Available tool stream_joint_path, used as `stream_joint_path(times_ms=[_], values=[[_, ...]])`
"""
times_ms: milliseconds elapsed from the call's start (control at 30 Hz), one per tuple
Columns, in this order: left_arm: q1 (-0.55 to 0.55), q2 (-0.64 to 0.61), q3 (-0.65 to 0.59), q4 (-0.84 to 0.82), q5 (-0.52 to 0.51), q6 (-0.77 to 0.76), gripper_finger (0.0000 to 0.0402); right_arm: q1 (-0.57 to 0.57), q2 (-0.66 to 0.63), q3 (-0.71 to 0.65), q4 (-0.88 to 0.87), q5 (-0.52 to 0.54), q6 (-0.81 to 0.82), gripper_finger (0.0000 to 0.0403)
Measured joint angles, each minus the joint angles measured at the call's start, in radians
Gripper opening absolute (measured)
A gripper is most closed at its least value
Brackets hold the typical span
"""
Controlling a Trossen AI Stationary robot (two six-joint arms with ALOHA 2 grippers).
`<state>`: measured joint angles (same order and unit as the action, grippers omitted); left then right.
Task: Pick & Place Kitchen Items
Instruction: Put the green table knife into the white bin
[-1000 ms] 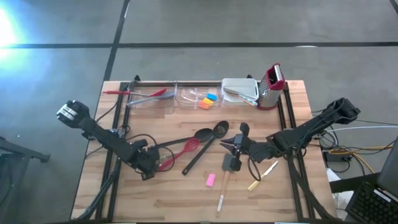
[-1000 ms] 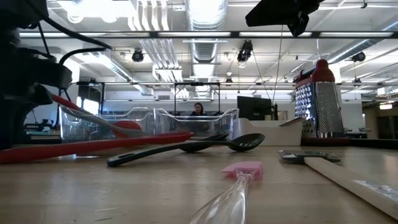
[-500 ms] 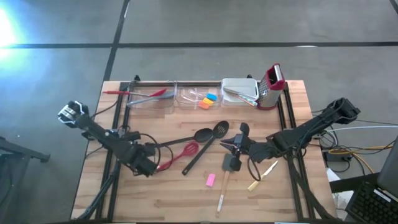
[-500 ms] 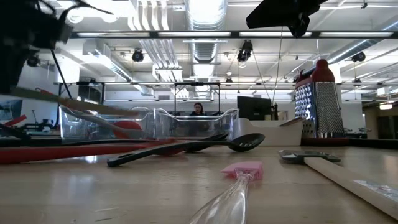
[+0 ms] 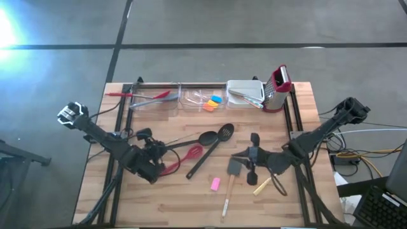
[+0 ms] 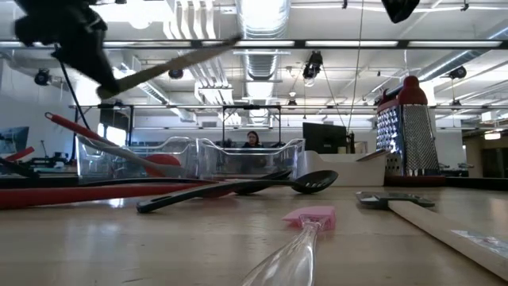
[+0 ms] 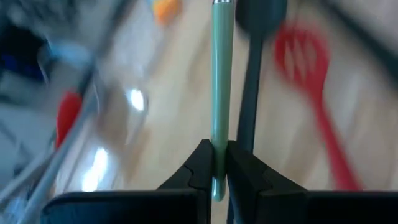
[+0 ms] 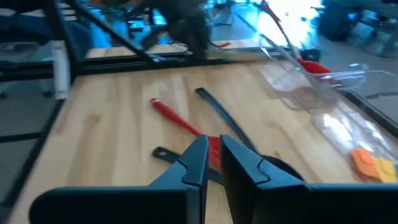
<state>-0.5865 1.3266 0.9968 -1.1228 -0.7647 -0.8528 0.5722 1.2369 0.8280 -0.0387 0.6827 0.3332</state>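
Note:
My left gripper is at the table's left, shut on a thin pale green utensil handle. In the low view the handle slants up above the table. Beside it lie a black ladle, a black slotted spoon and a red slotted utensil. My right gripper hovers right of centre, shut and holding nothing, high above a grey scraper that lies flat on the table. My left gripper pinches the green handle near its end between its two fingers, which lie along the handle. The handle runs straight out ahead of the fingers, lifted clear of the table and slanting upward. Its head lies outside the wrist view.
A pink scraper with a clear handle and a pale-handled utensil lie near the front. Along the far edge stand a clear tub with red tongs, a tub with small scrapers, a white tub and a steel grater.
My left gripper has risen and tipped its fingers upward, taking the green-handled utensil off the table. In the low view the handle went from lying low to slanting high. My right gripper has swung a little toward the table's near right.

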Motion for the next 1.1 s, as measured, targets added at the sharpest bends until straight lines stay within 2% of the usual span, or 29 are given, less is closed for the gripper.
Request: stream_joint_path(times_ms=[133,233,300,367,433,500,600,667,733,867,1100], values=[[0.009,-0.046,-0.085,0.358,-0.191,0.173,0.0029,0.022,0.008,0.000,-0.001,-0.001,0.000,0.0027],[0.031,-0.076,-0.164,0.739,-0.183,0.424,0.0029,0.020,0.009,0.000,0.001,0.001,-0.001,0.0027],[0.050,-0.088,-0.224,1.024,-0.106,0.610,0.0029,0.015,0.009,0.000,0.021,0.002,-0.011,0.0027],[0.075,-0.090,-0.290,1.303,0.014,0.770,0.0029,0.013,0.009,0.000,0.050,0.002,-0.038,0.0027],[0.105,-0.087,-0.359,1.550,0.124,0.879,0.0029,0.013,0.009,0.000,0.086,0.002,-0.073,0.0027],[0.148,-0.079,-0.417,1.765,0.234,0.932,0.0029,0.012,0.009,0.000,0.104,0.002,-0.093,0.0027],[0.233,-0.061,-0.485,1.990,0.414,0.919,0.0029,0.005,0.009,0.000,0.126,0.001,-0.117,0.0027],[0.291,-0.045,-0.508,2.069,0.517,0.881,0.0029,-0.007,0.009,0.000,0.150,0.001,-0.157,0.0027],[0.344,-0.023,-0.507,2.103,0.576,0.848,0.0029,-0.022,0.009,0.000,0.169,0.001,-0.154,0.0027],[0.402,0.035,-0.460,2.103,0.634,0.834,0.0029,-0.049,0.009,0.000,0.192,0.001,-0.154,0.0040],[0.423,0.143,-0.334,2.106,0.742,0.892,0.0029,-0.094,0.009,0.000,0.206,0.002,-0.158,0.0096]])
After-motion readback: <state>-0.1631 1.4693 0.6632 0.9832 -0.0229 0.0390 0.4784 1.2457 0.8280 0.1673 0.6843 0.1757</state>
